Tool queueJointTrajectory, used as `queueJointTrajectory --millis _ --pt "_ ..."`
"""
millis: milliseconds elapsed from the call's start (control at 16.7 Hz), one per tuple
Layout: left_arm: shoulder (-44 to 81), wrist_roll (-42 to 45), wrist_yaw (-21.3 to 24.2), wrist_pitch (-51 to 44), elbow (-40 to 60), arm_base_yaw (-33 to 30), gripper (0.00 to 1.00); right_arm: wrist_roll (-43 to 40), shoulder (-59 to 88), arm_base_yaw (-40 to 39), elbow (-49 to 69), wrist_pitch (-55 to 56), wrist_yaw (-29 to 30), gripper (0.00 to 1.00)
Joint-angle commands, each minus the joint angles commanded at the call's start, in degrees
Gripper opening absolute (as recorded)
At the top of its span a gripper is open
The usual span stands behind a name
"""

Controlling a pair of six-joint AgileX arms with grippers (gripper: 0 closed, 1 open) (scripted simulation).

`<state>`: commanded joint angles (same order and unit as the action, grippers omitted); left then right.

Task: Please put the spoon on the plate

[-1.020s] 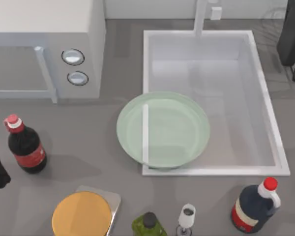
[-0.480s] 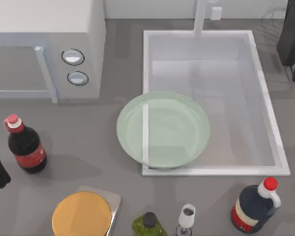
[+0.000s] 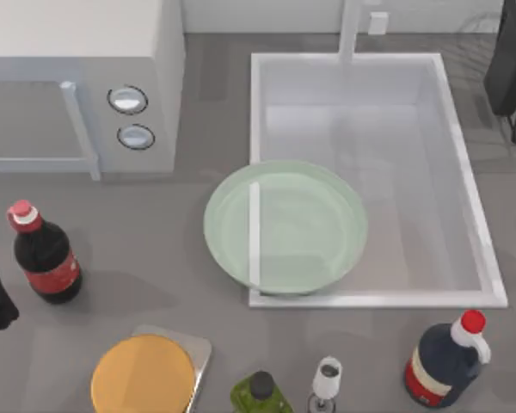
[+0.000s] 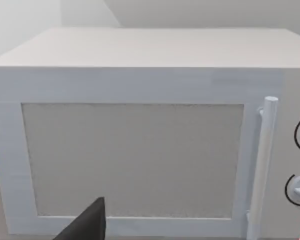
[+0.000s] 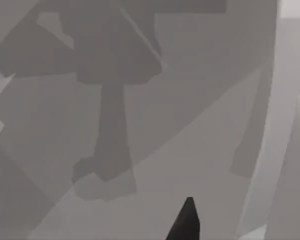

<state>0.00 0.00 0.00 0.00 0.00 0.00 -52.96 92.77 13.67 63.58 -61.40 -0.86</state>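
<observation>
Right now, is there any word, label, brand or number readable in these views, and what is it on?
None can be read.
Cola bottle, red band label: no text legible.
Dark jug, red and white label: too blurred to read.
Microwave, two knobs: no markings or numbers legible.
Green bottle, orange disc, plate: no print visible.

I see the large round pale green translucent glassy plate (image 3: 285, 228) lying flat and bare across the sink's near-left corner, its left part over the grey counter, the rest over the basin.
</observation>
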Motion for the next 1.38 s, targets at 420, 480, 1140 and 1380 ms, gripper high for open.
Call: queueJointTrajectory --millis 420,480,1140,1380 --pt "0.0 0.0 0.0 0.0 0.0 0.0 1.0 0.25 -1.52 -0.17 2.05 -2.6 -0.01 0.0" --pt "0.0 0.0 0.0 0.0 0.0 0.0 1.0 0.17 -0.89 -0.76 2.7 -2.84 0.0 0.0" --pt "0.0 0.0 0.0 0.0 0.0 0.0 1.0 -1.96 31.56 -29.68 44.84 -13.76 0.01 0.0" --pt "0.0 0.0 0.0 0.0 0.0 0.0 1.0 -1.78 43.58 -42.07 62.07 -17.21 0.04 0.0"
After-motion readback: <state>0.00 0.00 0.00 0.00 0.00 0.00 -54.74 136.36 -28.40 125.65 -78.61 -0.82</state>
